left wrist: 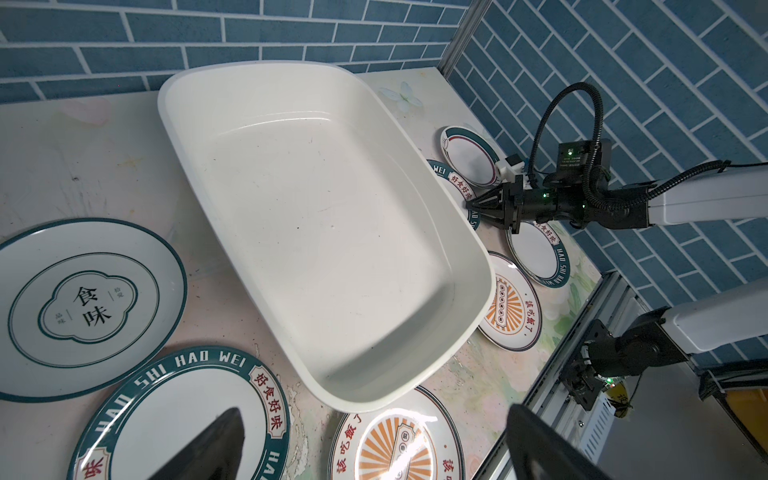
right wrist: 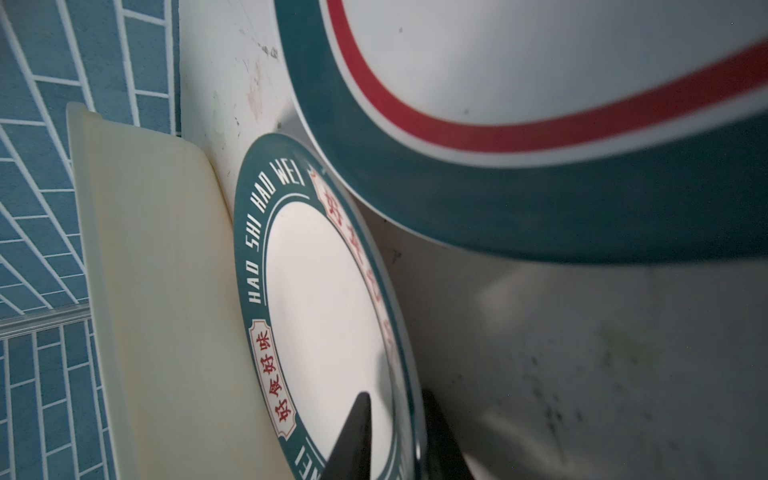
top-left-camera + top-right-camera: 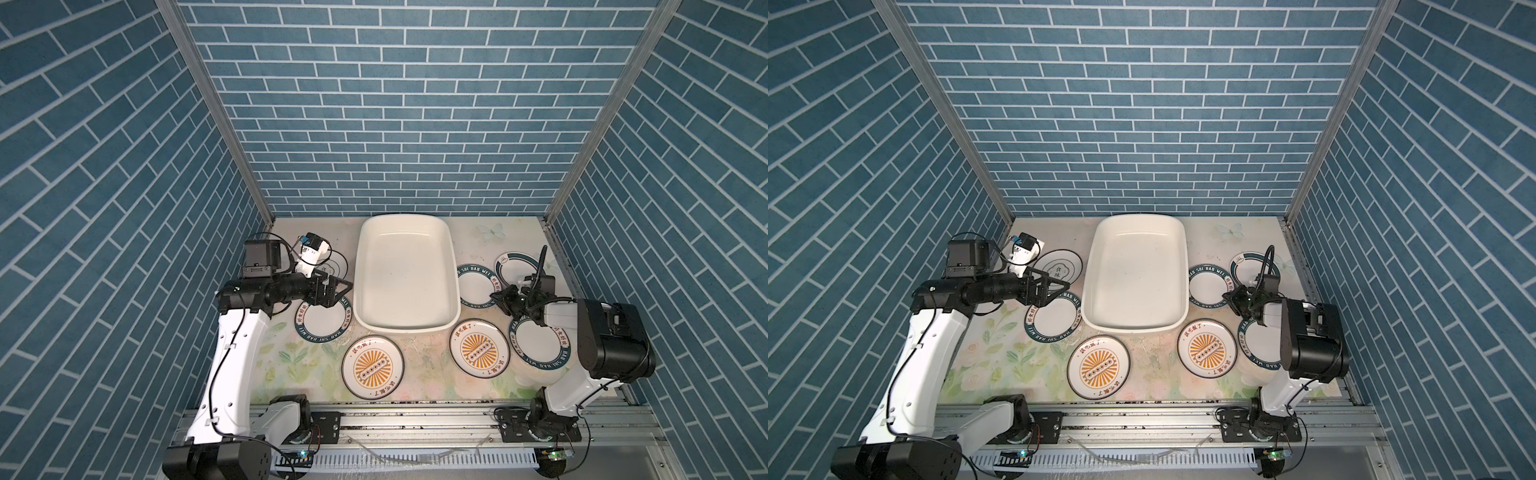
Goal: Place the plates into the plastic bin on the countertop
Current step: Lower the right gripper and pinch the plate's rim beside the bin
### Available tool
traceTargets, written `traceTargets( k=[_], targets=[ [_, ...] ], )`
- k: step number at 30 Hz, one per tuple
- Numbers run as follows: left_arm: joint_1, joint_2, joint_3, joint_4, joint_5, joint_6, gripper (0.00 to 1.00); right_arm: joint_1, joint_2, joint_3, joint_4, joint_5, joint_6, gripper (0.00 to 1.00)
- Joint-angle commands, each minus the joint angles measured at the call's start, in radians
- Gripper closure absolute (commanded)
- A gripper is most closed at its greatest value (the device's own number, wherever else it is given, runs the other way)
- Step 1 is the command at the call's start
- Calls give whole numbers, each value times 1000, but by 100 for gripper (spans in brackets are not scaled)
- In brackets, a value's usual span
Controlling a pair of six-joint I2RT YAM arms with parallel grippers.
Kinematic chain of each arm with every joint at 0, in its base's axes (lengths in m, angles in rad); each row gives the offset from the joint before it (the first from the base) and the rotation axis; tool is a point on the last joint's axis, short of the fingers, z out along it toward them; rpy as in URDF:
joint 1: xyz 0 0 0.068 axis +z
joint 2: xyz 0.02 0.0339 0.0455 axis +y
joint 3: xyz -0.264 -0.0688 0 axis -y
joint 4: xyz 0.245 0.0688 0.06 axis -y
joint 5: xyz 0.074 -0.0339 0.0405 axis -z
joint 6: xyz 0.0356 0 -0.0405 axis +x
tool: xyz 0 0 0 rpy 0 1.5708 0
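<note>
white glossy rounded bin, perhaps plastic

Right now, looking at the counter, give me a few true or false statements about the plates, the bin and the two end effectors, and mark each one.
1. The bin holds no plates. True.
2. There are three sunburst plates. False: just two, a left sunburst plate and a right sunburst plate.
3. The left end effector grips a plate. False: the left end effector is open and holds nothing.
4. The right end effector has its fingers either side of the rim of the lettered plate right of the bin. True.
5. The ringed plate lies right of the bin. False: the ringed plate lies left of it in a top view.
</note>
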Motion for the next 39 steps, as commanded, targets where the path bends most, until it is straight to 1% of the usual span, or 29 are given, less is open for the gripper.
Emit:
traceTargets(
  k=[1,5,13,15,21,24,27,29,39],
  targets=[
    [-7,-15,-10,5,34,-12,0,3,14,-20,25,-21,28,78],
    [-9,-18,-3,2,32,-13,0,3,15,-27,37,-29,33,84],
    [-8,-12,12,-8,24,-14,0,1,14,-52,95,-57,59,87],
    [-9,-13,18,-13,21,-10,1,3,13,-56,95,-62,60,89],
    [-9,-4,45,-26,-6,14,1,2,0,-77,119,-81,71,93],
    [-11,2,54,-25,4,11,0,1,-11,-82,121,-81,75,94],
    [-12,3,59,-25,1,13,0,1,-26,-79,124,-82,80,97],
    [-12,2,60,-24,-2,14,0,1,-36,-71,117,-84,82,99],
    [-12,-5,65,-20,-11,1,0,1,-151,-6,-10,-57,49,100]
  ],
)
